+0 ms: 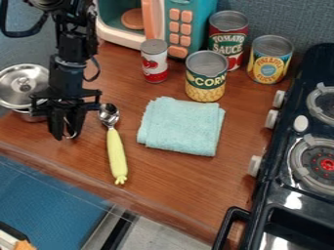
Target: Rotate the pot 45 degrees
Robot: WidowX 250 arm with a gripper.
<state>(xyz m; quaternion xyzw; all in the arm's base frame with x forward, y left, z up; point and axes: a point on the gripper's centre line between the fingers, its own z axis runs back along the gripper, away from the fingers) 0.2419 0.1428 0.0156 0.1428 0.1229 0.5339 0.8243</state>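
Note:
At the left edge of the wooden counter stands the silver metal pot [26,115], with a shiny lid [23,84] on top. The black gripper [64,134] hangs low over the counter, just to the right of the pot and nearer the front edge, and hides part of the pot's right side. A thin curved piece of metal [73,134] shows at the gripper's tip; whether it is the pot's handle, and whether it is held, I cannot tell.
A spoon [115,151] with a yellow handle lies right of the gripper, beside a folded light blue towel [181,126]. Several cans, including a corn can [206,78], and a toy microwave [189,24] stand behind. The black stove [287,190] is at the right.

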